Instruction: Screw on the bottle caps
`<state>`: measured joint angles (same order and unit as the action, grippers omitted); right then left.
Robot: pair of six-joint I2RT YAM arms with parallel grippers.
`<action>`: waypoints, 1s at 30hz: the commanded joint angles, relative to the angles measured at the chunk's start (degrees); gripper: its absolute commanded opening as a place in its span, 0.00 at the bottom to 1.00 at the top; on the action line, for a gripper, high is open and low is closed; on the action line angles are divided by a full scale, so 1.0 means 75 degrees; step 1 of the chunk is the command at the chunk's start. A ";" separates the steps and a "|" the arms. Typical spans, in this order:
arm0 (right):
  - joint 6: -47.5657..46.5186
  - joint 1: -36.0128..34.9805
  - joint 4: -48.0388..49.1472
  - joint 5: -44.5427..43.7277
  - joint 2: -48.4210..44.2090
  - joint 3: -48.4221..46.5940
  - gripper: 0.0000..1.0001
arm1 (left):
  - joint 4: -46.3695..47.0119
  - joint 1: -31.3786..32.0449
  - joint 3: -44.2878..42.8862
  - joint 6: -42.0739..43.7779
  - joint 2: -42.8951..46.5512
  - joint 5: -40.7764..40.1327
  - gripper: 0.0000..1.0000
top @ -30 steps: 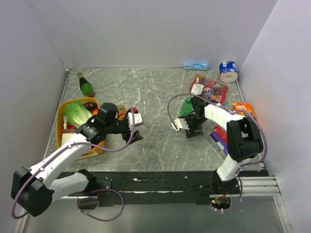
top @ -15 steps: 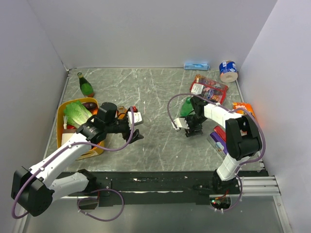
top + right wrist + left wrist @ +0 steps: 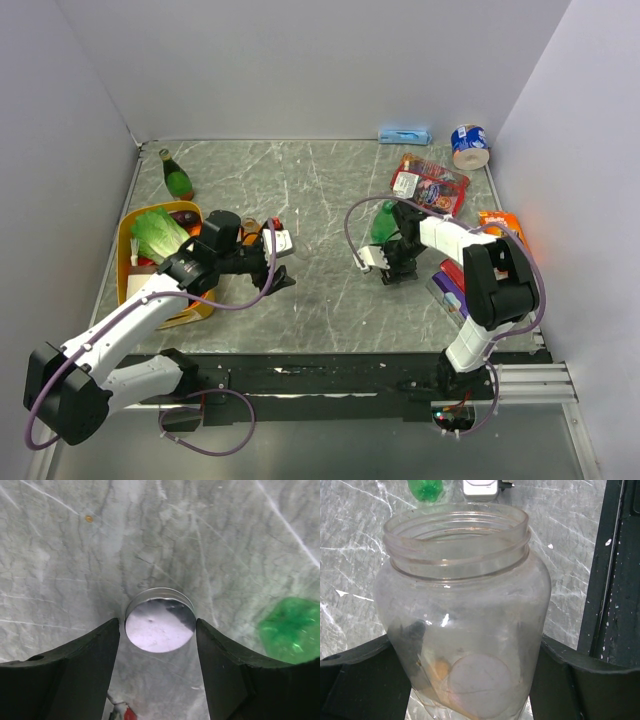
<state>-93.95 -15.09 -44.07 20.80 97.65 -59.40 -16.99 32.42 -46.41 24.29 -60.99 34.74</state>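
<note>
Only wrist-side: clear bottle [image 3: 465, 605], silver cap [image 3: 159, 625]

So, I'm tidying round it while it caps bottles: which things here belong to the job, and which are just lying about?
Job: clear bottle, silver cap, green bottle.
Lying about: dark-green bottle, tray, lettuce, snack bag, blue packet, can.
</note>
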 commanded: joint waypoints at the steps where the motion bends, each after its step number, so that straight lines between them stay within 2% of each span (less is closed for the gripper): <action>1: 0.0023 -0.0003 0.0368 0.0040 -0.0281 0.0302 0.69 | 0.0367 -0.0023 -0.0116 -0.0075 -0.0036 0.0208 0.01; 11: 0.0281 -0.0050 0.0322 0.0133 -0.0410 0.0139 0.58 | 0.0473 -0.0046 -0.0070 -0.0122 -0.0106 0.0231 0.01; 14: 0.0514 -0.0050 -0.0110 0.0332 -0.0784 -0.0141 0.56 | 0.0554 -0.0046 0.0001 -0.0040 -0.0071 0.0243 0.01; 19: 0.1264 -0.0330 -0.1715 0.1407 -0.2224 -0.1020 0.56 | 0.0777 -0.0011 0.0386 0.0440 0.0011 0.0523 0.01; 23: 0.2328 -0.1115 -0.2384 0.1785 -0.3360 -0.1898 0.56 | 0.1362 0.0129 0.0762 0.0616 0.0000 0.0875 0.01; 24: 0.2540 -0.1604 -0.2408 0.1786 -0.3491 -0.2028 0.56 | 0.1549 0.0223 0.0844 0.0593 -0.0001 0.0934 0.01; 27: 0.3478 -0.2507 -0.2304 0.1704 -0.3680 -0.2579 0.56 | 0.2416 0.0492 0.1137 0.0674 -0.0082 0.0911 0.01; 30: 0.4170 -0.3200 -0.2373 0.1598 -0.3353 -0.3317 0.56 | 0.3026 0.0703 0.1196 0.0745 -0.0281 0.0817 0.01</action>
<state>-72.86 -33.93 -58.54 31.99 69.54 -78.91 -5.08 35.64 -37.67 27.77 -62.06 38.65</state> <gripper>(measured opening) 0.609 0.778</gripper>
